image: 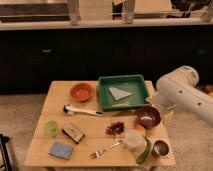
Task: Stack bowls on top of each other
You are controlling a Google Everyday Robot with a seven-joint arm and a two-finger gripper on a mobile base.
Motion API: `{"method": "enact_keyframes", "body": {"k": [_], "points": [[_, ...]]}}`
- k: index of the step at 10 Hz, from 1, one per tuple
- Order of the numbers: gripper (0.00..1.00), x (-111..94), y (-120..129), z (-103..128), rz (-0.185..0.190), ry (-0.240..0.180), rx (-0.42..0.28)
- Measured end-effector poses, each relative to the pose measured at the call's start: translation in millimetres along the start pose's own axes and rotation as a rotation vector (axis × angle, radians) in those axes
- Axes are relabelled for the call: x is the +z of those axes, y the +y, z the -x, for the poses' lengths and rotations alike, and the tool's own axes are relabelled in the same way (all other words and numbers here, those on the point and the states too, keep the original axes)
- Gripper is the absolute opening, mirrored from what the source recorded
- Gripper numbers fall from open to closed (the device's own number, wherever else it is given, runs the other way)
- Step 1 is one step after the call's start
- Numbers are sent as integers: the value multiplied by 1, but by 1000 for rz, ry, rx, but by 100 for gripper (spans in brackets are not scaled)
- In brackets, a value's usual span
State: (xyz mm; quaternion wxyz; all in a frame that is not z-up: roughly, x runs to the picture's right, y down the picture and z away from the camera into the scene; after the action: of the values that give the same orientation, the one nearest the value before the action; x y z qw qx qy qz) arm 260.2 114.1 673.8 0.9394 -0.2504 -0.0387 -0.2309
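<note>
The dark maroon bowl point(149, 116) stands on the right part of the wooden table point(55, 95), just in front of the green tray. The orange bowl point(82, 92) stands at the back left of the table, apart from it. My white arm point(182, 92) reaches in from the right. My gripper point(165, 116) is raised at the table's right edge, just right of the maroon bowl and mostly hidden under the arm. The maroon bowl rests on the table.
A green tray point(102, 92) holding a grey triangular piece stands at the back middle. A brush point(82, 110), a light-green cup point(51, 128), a brown block point(73, 133), a blue sponge point(61, 150), a fork point(106, 149), a white container point(134, 140) and a metal cup point(160, 148) lie around.
</note>
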Motion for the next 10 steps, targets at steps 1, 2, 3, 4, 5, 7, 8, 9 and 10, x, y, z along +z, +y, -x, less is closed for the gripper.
{"method": "enact_keyframes", "body": {"k": [1,2,3,4,5,7,8,9,10], "points": [[80,2,-1,-1,-4,-11,-59],[80,5,-4,-4,-6,-20,-126],[80,9,-2,-7,5,-36,-156],[80,13,1,-9,16,-67,-198],[80,19,2,-12,22,-102,-244],[80,29,4,-17,30,-153,-307],[80,31,5,-19,31,-169,-326],[80,34,4,-21,24,-182,-347],[80,36,4,-22,16,-193,-370]]}}
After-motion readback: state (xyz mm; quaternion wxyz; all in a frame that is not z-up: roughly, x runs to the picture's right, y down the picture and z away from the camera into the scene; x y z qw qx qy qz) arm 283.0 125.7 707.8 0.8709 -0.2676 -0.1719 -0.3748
